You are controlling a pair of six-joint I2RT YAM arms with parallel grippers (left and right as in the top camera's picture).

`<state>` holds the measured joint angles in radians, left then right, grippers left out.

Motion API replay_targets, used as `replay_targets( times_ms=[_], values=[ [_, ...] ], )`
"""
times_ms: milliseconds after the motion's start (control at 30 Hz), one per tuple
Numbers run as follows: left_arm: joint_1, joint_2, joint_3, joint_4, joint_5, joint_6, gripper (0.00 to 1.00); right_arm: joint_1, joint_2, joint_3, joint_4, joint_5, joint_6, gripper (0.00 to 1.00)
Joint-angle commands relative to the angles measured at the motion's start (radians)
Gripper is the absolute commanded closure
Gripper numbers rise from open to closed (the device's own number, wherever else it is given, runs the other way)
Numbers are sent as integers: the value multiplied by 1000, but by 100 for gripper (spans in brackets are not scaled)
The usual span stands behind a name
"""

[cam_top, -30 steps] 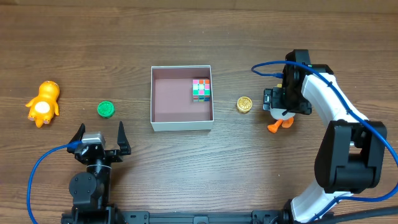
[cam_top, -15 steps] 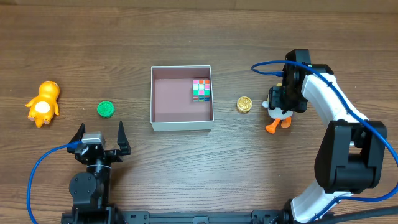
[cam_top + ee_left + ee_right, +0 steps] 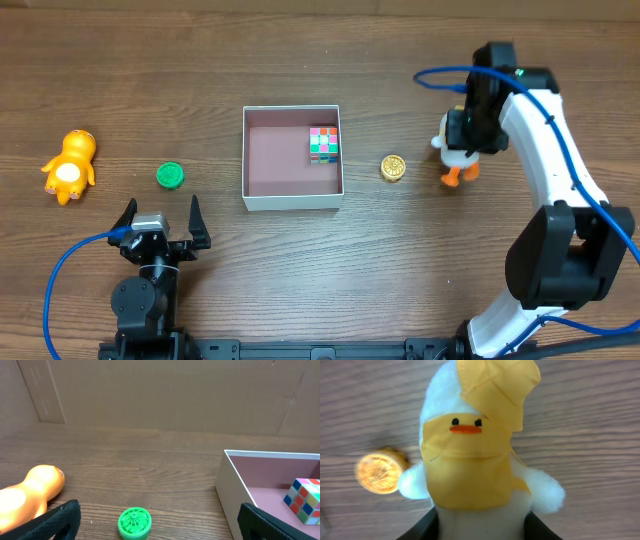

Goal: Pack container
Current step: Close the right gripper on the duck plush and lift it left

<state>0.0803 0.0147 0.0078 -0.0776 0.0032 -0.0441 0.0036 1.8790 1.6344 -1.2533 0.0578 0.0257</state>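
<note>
While the container (image 3: 275, 165) holds a colour cube (image 3: 323, 144), right hand (image 3: 462, 146) clasps plush duck (image 3: 470, 460), left hand (image 3: 161, 212) gapes.

bench (image 3: 330, 260) brown wood grain, smooth, low sheen. container (image 3: 292, 201) thin white card-like walls, matt; inside floor dull pinkish-brown, matt. cube (image 3: 323, 144) hard plastic, glossy coloured tiles. green cap (image 3: 170, 176) plastic, ribbed top, slight shine. orange toy (image 3: 69, 166) smooth and glossy, plastic or rubber, can't tell which. gold disc (image 3: 393, 168) metallic-looking, shiny, embossed face. plush duck (image 3: 475, 460) cloth: fuzzy white pile, flat yellow fabric with visible seams, stitched orange beak. left hand (image 3: 161, 208) black matt plastic.
</note>
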Motion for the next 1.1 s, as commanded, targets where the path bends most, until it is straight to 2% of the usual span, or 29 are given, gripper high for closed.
replay_targets(
  times_ms=[0, 200, 400, 767, 1067],
  values=[
    [4, -10, -3, 0, -6, 22, 0, 8, -3, 164, -76, -58, 3, 61],
    [4, -10, -3, 0, -6, 22, 0, 60, -3, 357, -213, -250, 3, 61],
    [4, -10, -3, 0, -6, 22, 0, 195, -3, 476, -284, -278, 3, 61],
    [4, -10, -3, 0, -6, 22, 0, 499, -3, 480, -206, -280, 4, 59],
    [4, -10, -3, 0, -6, 22, 0, 598, -3, 413, -111, -238, 80, 57]
  ],
)
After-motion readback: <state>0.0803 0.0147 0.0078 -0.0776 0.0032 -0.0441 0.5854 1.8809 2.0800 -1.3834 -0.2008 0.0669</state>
